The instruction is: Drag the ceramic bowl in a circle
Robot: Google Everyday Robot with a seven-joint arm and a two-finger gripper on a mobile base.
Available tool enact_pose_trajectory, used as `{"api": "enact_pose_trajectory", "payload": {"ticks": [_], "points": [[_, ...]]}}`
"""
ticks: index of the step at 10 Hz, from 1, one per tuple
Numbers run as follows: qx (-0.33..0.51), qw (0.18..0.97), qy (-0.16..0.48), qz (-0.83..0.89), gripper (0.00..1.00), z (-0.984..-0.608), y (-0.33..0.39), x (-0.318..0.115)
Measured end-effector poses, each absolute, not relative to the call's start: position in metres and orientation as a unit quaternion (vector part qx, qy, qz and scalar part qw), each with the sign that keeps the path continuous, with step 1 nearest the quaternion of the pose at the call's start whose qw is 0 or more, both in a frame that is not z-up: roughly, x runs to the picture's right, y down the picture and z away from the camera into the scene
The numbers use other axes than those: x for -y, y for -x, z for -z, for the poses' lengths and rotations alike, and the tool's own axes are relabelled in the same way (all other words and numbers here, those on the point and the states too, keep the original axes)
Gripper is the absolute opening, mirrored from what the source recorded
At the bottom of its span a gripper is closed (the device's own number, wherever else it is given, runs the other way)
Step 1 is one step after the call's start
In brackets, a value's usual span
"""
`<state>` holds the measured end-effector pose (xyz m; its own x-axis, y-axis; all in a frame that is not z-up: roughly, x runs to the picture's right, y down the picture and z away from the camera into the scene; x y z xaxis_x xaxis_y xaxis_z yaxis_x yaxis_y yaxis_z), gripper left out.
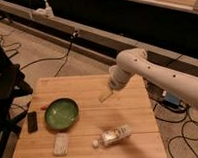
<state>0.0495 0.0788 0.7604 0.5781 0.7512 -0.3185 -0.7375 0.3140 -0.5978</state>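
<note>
Bowl (62, 114) is sitting near the left edge of the table (136, 109), bare wood lying rightward; gripper (106, 96) is seemingly hovering mid-table, apart or together I cannot tell.

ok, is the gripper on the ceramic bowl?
No, the gripper hangs over a bare part of the table, clearly apart from the ceramic bowl.

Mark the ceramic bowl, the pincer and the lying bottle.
ceramic bowl (62, 114), camera view, green inside.
pincer (105, 96), camera view, its lower tip, above the table (139, 114) middle.
bottle (115, 134), camera view, mid-body.
</note>
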Motion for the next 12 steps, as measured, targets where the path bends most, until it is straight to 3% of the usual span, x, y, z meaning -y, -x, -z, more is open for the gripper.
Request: {"api": "enact_pose_trajectory", "payload": {"ticks": [8, 12], "points": [[0.038, 0.834, 0.342, -0.431, 0.80, -0.794, 0.082, -0.082], [0.040, 0.839, 0.343, -0.420, 0.80, -0.799, 0.093, -0.090]]}}
